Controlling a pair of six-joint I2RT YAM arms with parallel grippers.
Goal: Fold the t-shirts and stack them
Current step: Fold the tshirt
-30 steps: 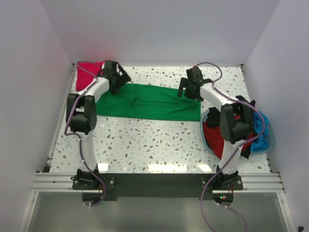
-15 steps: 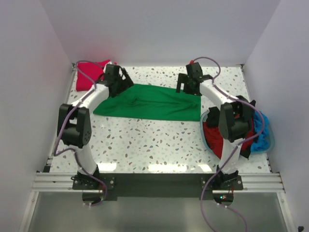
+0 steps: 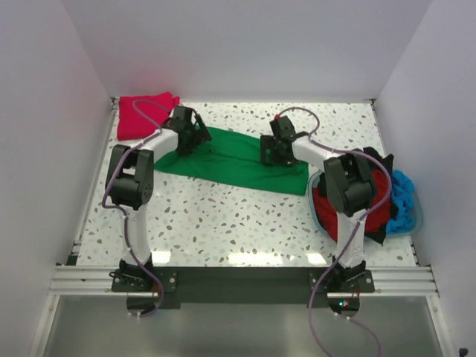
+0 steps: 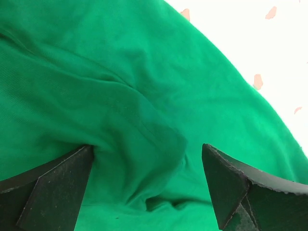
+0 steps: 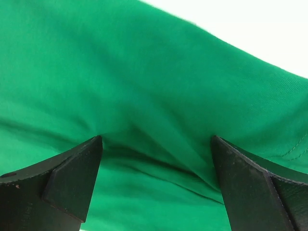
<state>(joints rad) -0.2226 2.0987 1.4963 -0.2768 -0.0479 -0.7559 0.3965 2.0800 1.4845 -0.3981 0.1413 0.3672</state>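
The bright green t-shirt [image 3: 236, 161] lies stretched across the far middle of the table. My left gripper [image 3: 190, 139] is open, pressed down on its left end; green cloth [image 4: 144, 120] bunches between the jaws. My right gripper [image 3: 272, 152] is open, pressed on the shirt's right part, with a fold of cloth [image 5: 154, 125] between the jaws. A pinkish crimson t-shirt [image 3: 141, 115] lies folded at the far left corner. Dark red [image 3: 331, 212], black [image 3: 381, 165] and blue [image 3: 401, 199] shirts fill the basket at right.
The light-blue round basket rim [image 3: 311, 195] stands at the right edge beside the right arm. White walls close in the table on three sides. Speckled tabletop [image 3: 223, 223] shows in front of the green shirt.
Both grippers have moved inward and come down onto the green shirt. The shirt's ends have shifted and it now lies more slanted. The crimson shirt is uncovered.
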